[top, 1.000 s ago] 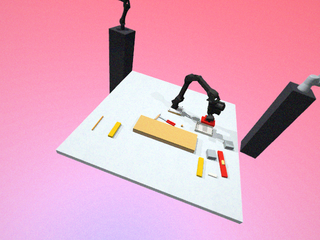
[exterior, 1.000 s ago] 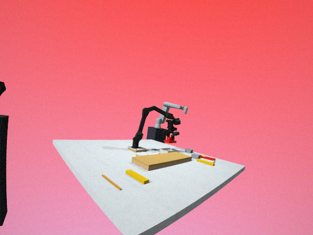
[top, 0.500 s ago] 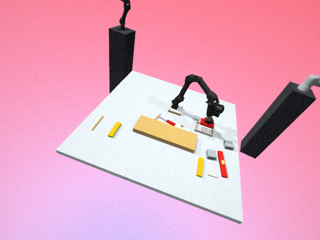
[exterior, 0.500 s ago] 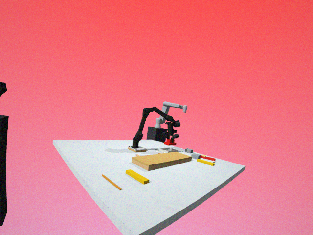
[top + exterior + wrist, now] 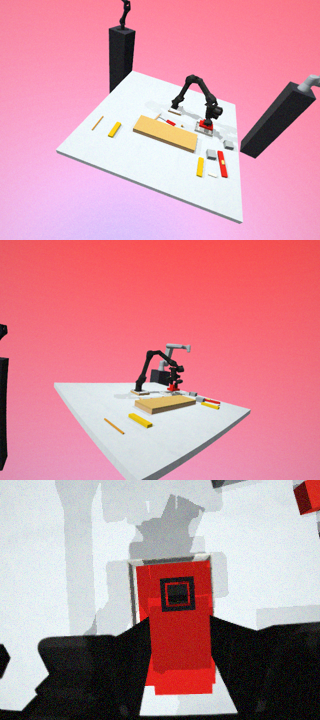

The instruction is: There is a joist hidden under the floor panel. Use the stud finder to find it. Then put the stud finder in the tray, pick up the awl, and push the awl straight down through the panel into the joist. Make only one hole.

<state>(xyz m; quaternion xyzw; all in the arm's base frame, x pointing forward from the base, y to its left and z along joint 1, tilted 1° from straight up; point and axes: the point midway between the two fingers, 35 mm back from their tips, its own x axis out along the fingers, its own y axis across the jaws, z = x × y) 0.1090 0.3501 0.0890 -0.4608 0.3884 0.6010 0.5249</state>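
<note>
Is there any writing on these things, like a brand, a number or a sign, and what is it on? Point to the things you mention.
None that I can read.
The red stud finder [image 5: 209, 126] [image 5: 170, 388] [image 5: 181, 640]: only a dark square outline, no letters.
Anything printed on the other things would be too small to read.
</note>
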